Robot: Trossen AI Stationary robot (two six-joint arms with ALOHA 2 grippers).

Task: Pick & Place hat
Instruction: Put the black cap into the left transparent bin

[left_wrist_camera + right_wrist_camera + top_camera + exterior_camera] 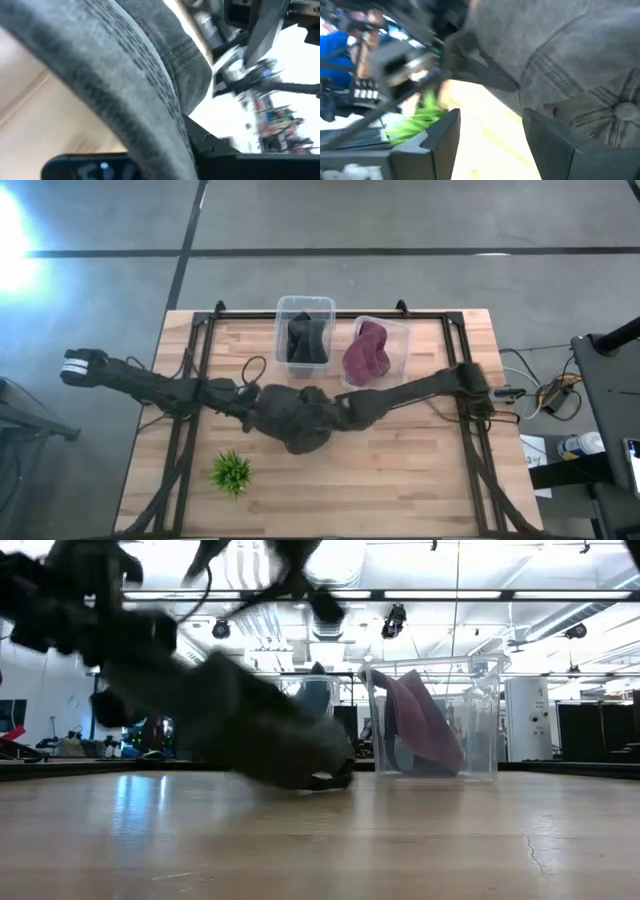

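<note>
Here, left to right across the bench (420, 470):

Green plant (231, 472): on the bench's near-left part, just beside and nearer than the left claw, apart from it; seen as a green blur past the right claw's fingers in the right wrist view (425, 114).

Left claw (262, 402): reaching in from the left edge to mid-bench, at the dark grey hat's left side; fingers against the dark cloth, closed on it; in the left wrist view, filled by grey stitched fabric lying right against it.

Dark grey hat (298, 420): mid-bench, between the two claws, touching both; in the low view a dark blurred mass (275, 745) held up off the wood by the left claw, just in front of the bins; close-up as ribbed brim (125, 90) and as seamed crown with top button (580, 65).

Right claw (335, 408): reaching in from the right edge, at the hat's right side; fingers (440, 142) standing apart, with the hat's cloth behind them; nothing pinched between them.

Left clear bin (305, 305): beyond both claws at the bench's far edge, holding a black hat (306, 338).

Right clear bin (398, 330): just beside the first, beyond the right claw, holding a maroon hat (366, 352); seen upright in the low view (425, 730).
</note>
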